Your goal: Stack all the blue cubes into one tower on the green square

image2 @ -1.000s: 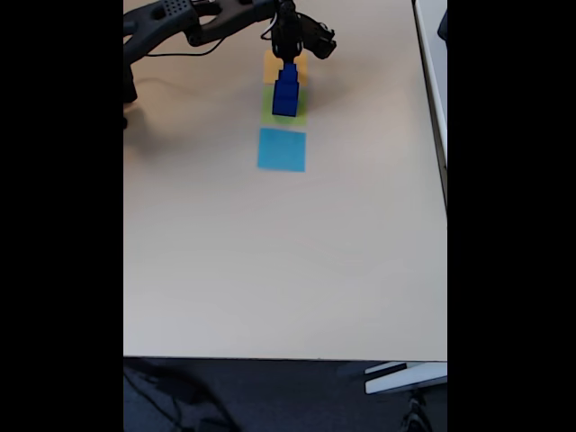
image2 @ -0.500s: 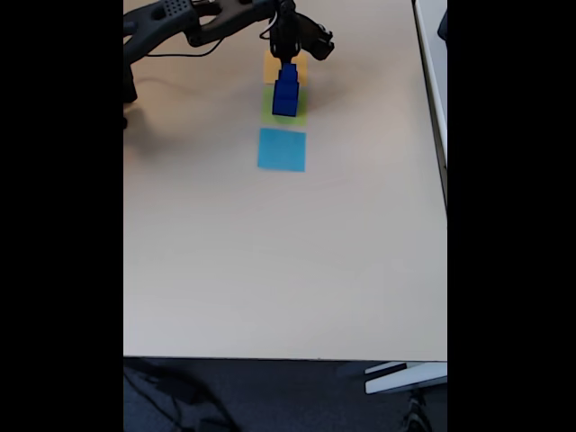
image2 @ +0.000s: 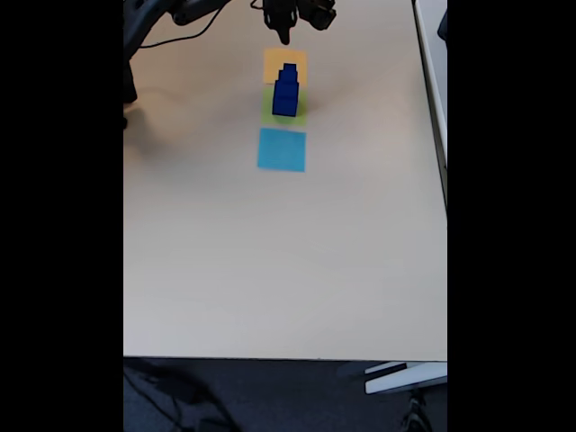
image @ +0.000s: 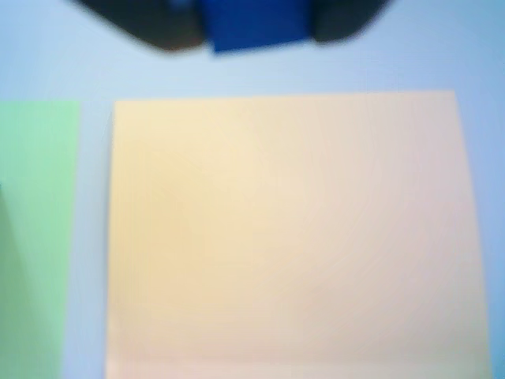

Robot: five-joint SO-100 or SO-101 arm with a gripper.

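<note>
The tower [image2: 286,90] of blue cubes is standing stepped on the green square [image2: 270,110], between orange square [image2: 270,61] and light-blue square [image2: 281,149]; stacking is not finished. The gripper [image2: 284,36] is hovering above, apart. The blurred wrist view is showing something blue [image: 251,25] between the jaws, a cube still to be stacked. No loose cubes are lying on the tabletop [image2: 270,270].

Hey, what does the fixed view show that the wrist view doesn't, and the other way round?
The fixed view gives the whole scene: the stepped tower of blue cubes standing on the green square, the light-blue square in front of it, the beige table, and the end effector raised above. The wrist view adds a blurred blue patch between dark shapes at its top edge; it is a blue cube held in the gripper. Both share the orange square and the green square.
</note>
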